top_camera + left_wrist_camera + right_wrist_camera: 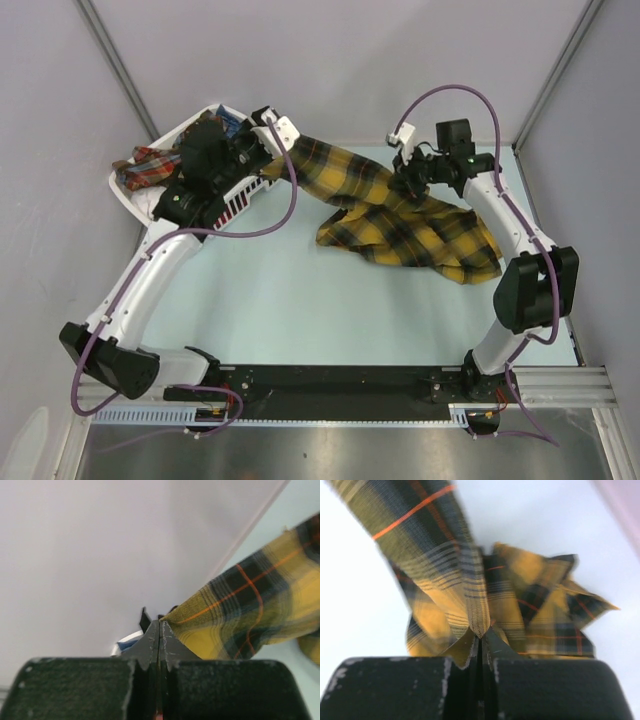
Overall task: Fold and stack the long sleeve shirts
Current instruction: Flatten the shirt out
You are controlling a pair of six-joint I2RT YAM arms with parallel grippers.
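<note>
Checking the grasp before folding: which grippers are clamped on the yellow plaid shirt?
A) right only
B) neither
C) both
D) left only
C: each wrist view shows closed tips pinching cloth, the left gripper on an edge of the yellow plaid shirt, the right gripper on a bunched fold.

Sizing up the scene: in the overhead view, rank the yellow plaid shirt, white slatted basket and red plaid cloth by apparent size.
1. mustard-yellow and black plaid cloth shirt
2. white slatted plastic basket, partly hidden by the left arm
3. red plaid cloth inside it
</note>
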